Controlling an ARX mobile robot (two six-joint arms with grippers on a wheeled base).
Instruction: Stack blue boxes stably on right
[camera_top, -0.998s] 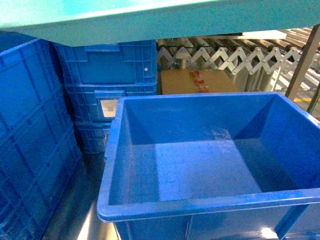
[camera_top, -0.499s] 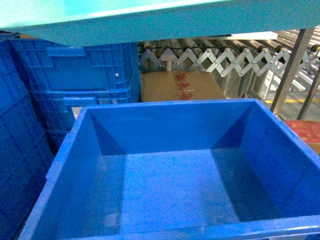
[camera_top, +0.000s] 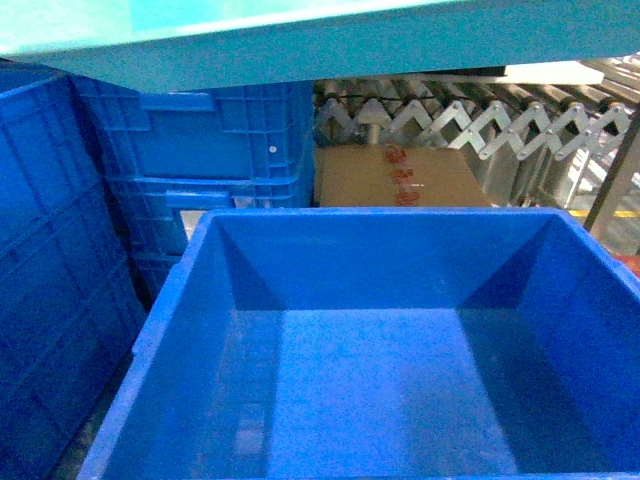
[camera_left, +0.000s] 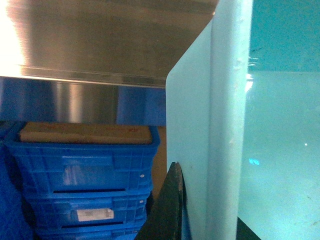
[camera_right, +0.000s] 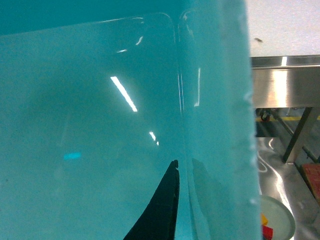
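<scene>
Overhead, turquoise tub (camera_top: 300, 40) hanging above royal-blue crate (camera_top: 380, 400); left claw (camera_left: 172, 210) and right claw (camera_right: 165, 210) each gripping tub wall. Cardboard carton (camera_top: 400, 178) sitting at 12 o'clock.

turquoise tub (camera_top: 300, 45): pale aqua, glossy | open crate (camera_top: 400, 330): royal blue, plain inside | stacked crates (camera_top: 210, 170): royal blue, ribbed grid walls, whitish labels | carton (camera_top: 400, 178): brown, red print | conveyor (camera_top: 470, 120): silver-grey zigzag lattice | end effector finger (camera_left: 167, 210): black | worktop (camera_right: 285, 87): brushed steel
</scene>
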